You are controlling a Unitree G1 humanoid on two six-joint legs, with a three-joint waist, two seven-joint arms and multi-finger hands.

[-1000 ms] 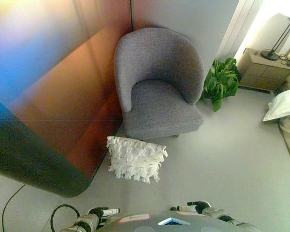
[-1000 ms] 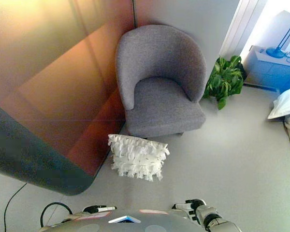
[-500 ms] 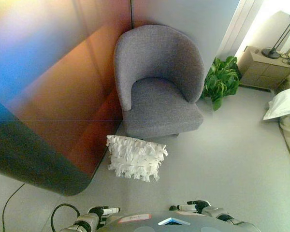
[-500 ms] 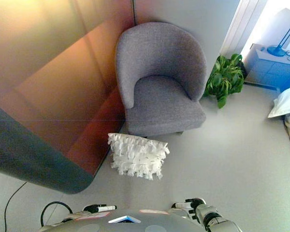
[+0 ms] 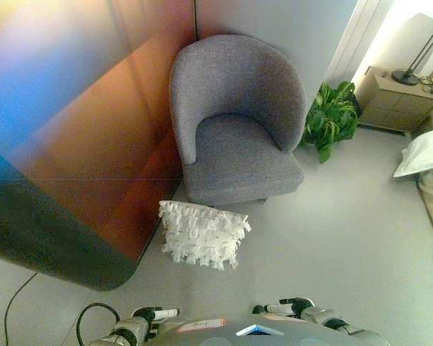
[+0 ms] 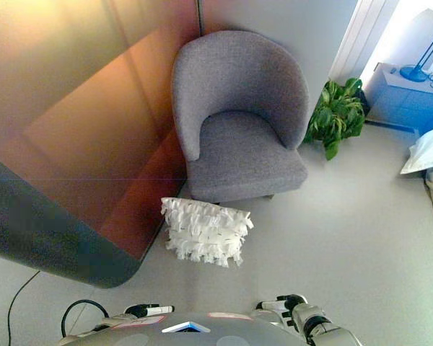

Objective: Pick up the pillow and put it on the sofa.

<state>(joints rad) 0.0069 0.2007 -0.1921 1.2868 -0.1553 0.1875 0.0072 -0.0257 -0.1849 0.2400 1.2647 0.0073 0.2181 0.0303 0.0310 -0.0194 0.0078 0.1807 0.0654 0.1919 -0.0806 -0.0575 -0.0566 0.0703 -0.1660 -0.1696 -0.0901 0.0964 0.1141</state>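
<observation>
On the floor (image 5: pixel 332 238), just in front of the grey armchair (image 5: pixel 234 122), lies the white fringed pillow (image 5: pixel 203 235), close to the chair's front edge, though I cannot tell whether it touches. Its seat holds nothing. Left of the chair stands a reddish-brown wall panel (image 5: pixel 94 144), and the pillow's left end lies close to the panel's lower edge. Right of the chair, a green plant (image 5: pixel 330 121) sits against the wall, and beyond the plant a nightstand (image 5: pixel 393 102) carries a lamp (image 5: pixel 415 58). Farther right of the chair, part of a bed with a white cushion (image 5: pixel 424 153) shows.

Well below the pillow, both arms stay low, apart from it. The left robot hand (image 5: pixel 153 316) shows a white-tipped finger stretched out level, holding nothing. The right robot hand (image 6: pixel 285 305) is partly visible with dark fingers and white tips; it holds nothing, but I cannot tell how far its fingers are curled.
</observation>
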